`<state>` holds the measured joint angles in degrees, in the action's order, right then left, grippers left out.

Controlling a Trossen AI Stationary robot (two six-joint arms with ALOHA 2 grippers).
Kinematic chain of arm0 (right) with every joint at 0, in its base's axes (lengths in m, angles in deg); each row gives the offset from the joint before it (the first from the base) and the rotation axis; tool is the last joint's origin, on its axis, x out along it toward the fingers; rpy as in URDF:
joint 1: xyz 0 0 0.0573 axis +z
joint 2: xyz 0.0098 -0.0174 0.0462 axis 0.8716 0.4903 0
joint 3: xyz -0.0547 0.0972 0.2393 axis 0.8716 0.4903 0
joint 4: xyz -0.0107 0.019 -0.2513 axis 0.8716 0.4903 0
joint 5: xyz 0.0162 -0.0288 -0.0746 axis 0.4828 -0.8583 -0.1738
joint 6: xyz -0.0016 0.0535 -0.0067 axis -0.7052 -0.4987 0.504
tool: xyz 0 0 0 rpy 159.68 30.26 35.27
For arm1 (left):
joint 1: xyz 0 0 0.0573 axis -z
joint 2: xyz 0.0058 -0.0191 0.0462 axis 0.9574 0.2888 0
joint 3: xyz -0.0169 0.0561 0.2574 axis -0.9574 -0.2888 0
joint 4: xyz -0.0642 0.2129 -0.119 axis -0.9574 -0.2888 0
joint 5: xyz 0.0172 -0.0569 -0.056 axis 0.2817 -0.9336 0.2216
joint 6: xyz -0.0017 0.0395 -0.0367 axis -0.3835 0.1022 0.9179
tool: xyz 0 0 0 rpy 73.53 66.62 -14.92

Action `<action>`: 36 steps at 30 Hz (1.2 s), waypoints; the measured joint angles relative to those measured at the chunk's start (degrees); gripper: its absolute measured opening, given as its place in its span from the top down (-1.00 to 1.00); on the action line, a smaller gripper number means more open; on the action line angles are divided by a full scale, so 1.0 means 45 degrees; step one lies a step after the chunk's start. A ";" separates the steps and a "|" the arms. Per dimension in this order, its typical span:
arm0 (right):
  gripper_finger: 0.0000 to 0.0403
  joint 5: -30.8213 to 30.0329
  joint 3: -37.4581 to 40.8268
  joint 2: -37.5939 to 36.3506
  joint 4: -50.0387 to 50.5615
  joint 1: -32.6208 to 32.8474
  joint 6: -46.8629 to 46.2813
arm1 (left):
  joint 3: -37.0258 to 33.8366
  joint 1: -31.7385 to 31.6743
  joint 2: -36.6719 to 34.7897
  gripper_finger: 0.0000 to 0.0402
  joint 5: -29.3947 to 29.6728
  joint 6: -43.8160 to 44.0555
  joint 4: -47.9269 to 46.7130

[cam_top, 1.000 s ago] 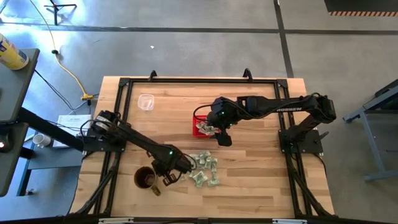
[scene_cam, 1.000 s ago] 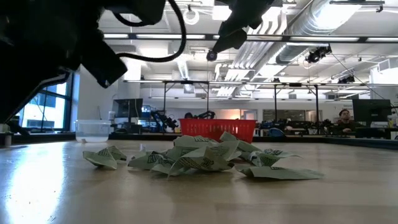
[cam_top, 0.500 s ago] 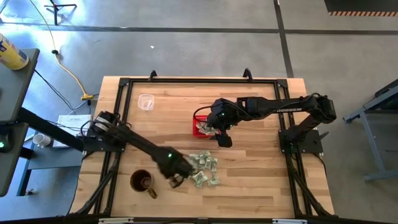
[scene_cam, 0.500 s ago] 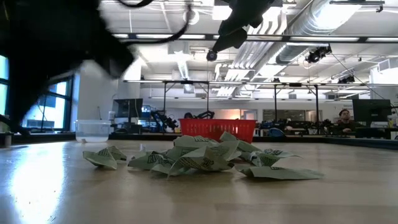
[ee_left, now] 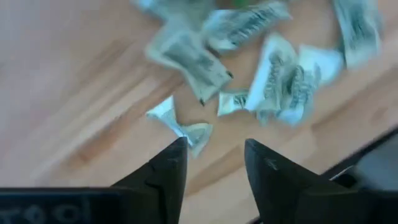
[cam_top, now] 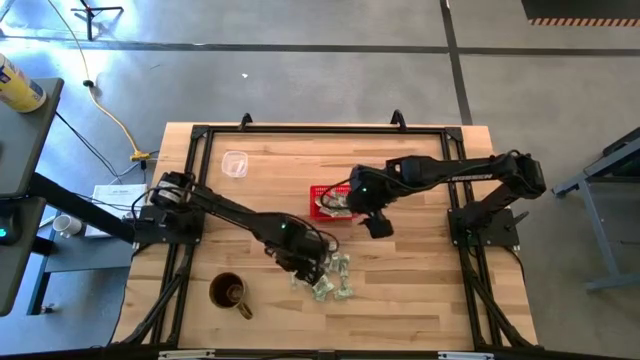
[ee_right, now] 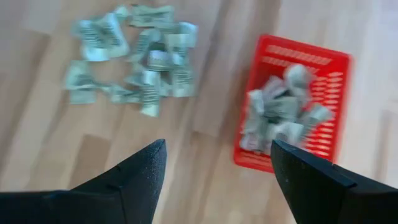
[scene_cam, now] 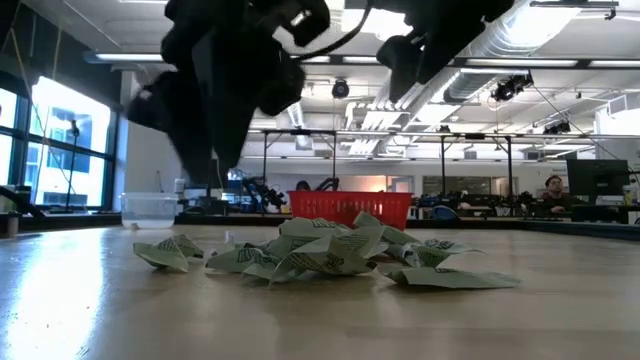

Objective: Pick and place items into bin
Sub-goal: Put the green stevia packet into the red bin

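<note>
- While the left gripper (cam_top: 303, 268) hangs over the near-centre of the wooden table (cam_top: 420, 290), its two dark fingers (ee_left: 166, 174) stand apart with nothing between them, just above the heap of small pale green-and-white wrinkly packets (cam_top: 328, 276).
- Seen from above, that loose heap lies at about 6 o'clock from the small red rectangular mesh-walled basket (cam_top: 333, 202), a short way off it.
- Several more packets already lie inside the basket (ee_right: 291, 102).
- At about 4 o'clock from the basket, the right gripper (cam_top: 378, 226) hovers with its fingers (ee_right: 140, 174) spread wide and empty.
- Motion blur in the left wrist view makes it hard to tell whether the fingertips touch any packet; they appear clear of the nearest one (ee_left: 180, 126).
- Toward 8 o'clock on the table stands a brown mug (cam_top: 229, 292); toward 10 o'clock, a clear plastic cup (cam_top: 235, 164).
</note>
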<state>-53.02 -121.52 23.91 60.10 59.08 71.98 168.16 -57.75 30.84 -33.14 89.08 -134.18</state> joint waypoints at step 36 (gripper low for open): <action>-0.39 -0.0978 0.0000 -0.0155 -0.0312 -0.0721 -0.1230 | 0.0213 0.0982 0.1885 0.84 0.1362 0.2928 -0.1345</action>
<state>-57.42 -121.52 23.21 58.70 55.84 66.44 169.12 -53.33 39.32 -27.01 102.25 -140.23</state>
